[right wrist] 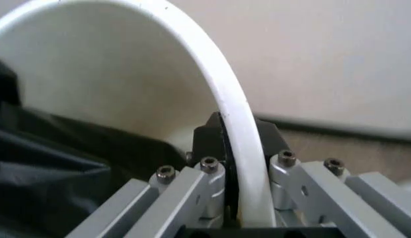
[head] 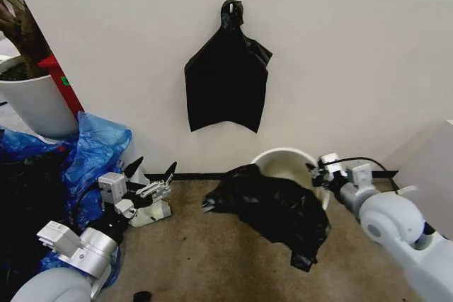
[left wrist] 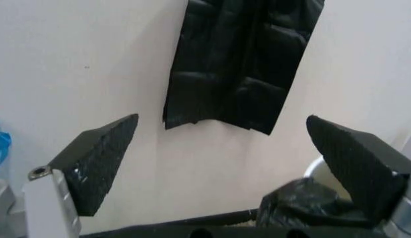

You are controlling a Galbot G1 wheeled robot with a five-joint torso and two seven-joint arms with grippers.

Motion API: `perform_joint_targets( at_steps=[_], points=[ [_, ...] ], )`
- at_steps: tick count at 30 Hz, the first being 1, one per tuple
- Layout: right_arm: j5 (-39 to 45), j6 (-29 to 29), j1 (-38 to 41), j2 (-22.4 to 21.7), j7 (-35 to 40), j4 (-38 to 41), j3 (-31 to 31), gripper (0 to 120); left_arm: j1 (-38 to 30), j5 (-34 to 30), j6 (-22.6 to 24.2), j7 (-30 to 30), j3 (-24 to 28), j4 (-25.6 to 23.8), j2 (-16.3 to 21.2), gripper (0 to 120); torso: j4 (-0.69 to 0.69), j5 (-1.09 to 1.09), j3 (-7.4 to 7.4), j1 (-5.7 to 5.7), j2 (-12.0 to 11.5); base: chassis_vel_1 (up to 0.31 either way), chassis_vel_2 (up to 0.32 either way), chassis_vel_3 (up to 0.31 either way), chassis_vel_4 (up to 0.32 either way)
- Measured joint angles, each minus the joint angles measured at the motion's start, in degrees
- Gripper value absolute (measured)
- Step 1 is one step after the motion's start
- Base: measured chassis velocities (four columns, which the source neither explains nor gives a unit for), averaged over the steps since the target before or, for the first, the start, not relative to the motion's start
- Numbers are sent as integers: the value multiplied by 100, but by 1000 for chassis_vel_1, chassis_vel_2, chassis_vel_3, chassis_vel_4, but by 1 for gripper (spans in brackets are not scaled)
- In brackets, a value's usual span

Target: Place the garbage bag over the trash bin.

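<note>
Two grippers were in play: my right gripper (right wrist: 231, 163) had its fingers pinched tight on the trash bin's (head: 283, 163) rolled rim, one inside and one outside. My left gripper (head: 151, 169) hung spread wide with nothing in it, near the wall. I saw the garbage bag (head: 272, 206) draped over the bin's front and spilling onto the carpet (head: 212, 259).

— Where does everything sit?

— The trash bin (head: 287, 158) stands at lower centre-right against the wall, the garbage bag (head: 272, 210) spilling from its front onto the floor. My right gripper (head: 316, 172) clamps the bin's right rim.

— And the left side?

— My left gripper (head: 151, 167), fingers apart, hangs at lower left, with blue bags (head: 92, 146) and a plant pot (head: 35, 104) behind. Another bag (head: 226, 83) hangs on the wall above.
</note>
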Motion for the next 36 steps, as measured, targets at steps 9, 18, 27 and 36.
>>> perform_joint_targets(
  at_steps=[9,18,27,36],
  points=[
    [3202,560,201,185,2744,507,-411,1,9,152,-43,48,144,-31,-195,100,3,-1,0,0,0,0,0,0,0],
    [3295,1289,118,675,3588,222,-676,1,65,350,-123,83,381,-54,-340,100,2,-1,0,0,0,0,0,0,0],
    [3124,1636,50,1312,3710,-140,-706,1,82,382,-126,24,398,-74,-339,100,3,-1,0,0,0,0,0,0,0],
    [2156,1947,-155,1661,2972,-405,-901,1,158,257,-129,56,155,-85,-307,100,4,-2,0,0,0,0,0,0,0]
  ],
)
